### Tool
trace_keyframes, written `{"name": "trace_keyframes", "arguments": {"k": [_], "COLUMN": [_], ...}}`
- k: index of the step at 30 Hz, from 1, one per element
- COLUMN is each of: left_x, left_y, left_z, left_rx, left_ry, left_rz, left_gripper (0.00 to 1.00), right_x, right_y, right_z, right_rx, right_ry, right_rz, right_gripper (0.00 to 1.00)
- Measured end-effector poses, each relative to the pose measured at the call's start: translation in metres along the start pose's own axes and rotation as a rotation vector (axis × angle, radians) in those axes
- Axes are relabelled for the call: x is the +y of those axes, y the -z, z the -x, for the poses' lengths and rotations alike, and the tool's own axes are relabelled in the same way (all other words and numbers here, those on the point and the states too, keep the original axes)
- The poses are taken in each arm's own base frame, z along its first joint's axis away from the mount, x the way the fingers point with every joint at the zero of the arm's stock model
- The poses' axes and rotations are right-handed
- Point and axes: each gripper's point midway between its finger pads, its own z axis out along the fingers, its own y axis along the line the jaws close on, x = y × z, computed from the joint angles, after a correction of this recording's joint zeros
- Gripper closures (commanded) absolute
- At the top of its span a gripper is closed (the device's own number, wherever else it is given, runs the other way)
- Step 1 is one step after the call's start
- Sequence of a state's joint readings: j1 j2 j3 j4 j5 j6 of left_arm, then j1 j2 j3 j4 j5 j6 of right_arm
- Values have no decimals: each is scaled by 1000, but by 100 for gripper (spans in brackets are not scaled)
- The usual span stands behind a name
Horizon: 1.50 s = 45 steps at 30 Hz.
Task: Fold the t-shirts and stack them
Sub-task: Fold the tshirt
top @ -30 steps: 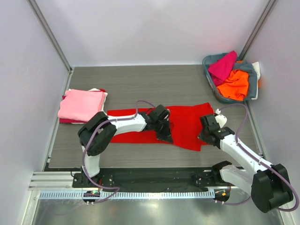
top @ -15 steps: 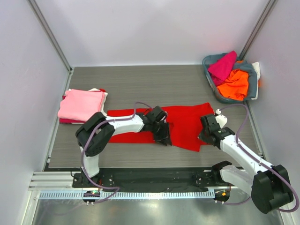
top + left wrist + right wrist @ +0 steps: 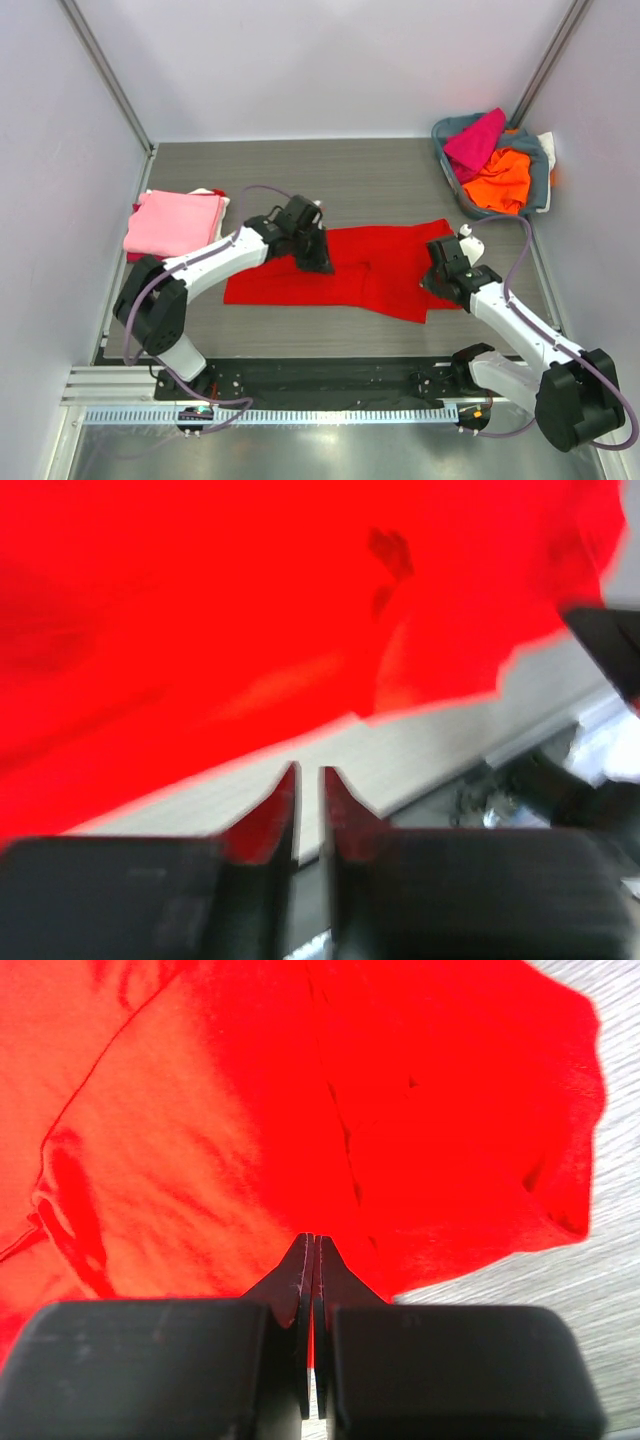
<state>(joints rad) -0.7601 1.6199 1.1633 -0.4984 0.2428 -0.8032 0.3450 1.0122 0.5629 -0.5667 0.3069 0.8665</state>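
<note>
Top external: red t-shirt (image 3: 385,262) flat on bench (image 3: 400,170); left gripper (image 3: 320,265) slightly apart, empty; right gripper (image 3: 430,283) closed. Pinch matching corners, fold evenly.

We see bare table (image 3: 330,170) behind the red shirt (image 3: 380,265), open between the pink stack (image 3: 175,222) left and the basket (image 3: 490,165) far right. Left arm (image 3: 220,258) crosses near-left; right arm (image 3: 510,320) blocks near-right.

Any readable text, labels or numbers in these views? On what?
None readable in any view.
red t-shirt: plain, no print or tag shows.
folded pink t-shirt and basket: no label shows.
rail at the near edge: only slots, no digits.
</note>
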Motion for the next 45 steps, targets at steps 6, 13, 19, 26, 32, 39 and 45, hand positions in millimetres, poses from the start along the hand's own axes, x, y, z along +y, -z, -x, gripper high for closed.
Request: {"name": "trace_keyframes", "arguments": {"k": [6,13,19,26,32,39,45], "left_x": [81,143,197,247,251,251,244], "left_y": [19,39,41,20,18,17,17], "left_z": [51,79,101,89,98,95,83], "left_rx": [-111,-179,-188,-102,-112,-150,-220], "left_ry": [114,152,237,330,343,339,341], "left_rz": [176,392,502,588,583,559,501], "left_gripper": [99,100,100,100,100,100,100], "right_x": [10,12,10,0,6,25,35], "right_y": [-1,-7,-16,-29,-36,-56,-73], "right_z": [-3,-15,-23,-31,-26,-4,20], "right_rx": [21,57,86,107,85,62,55], "right_ry": [-12,-11,5,30,40,26,23], "right_rz": [41,48,20,-37,-32,-36,-57], "right_gripper": [99,99,99,99,99,99,99]}}
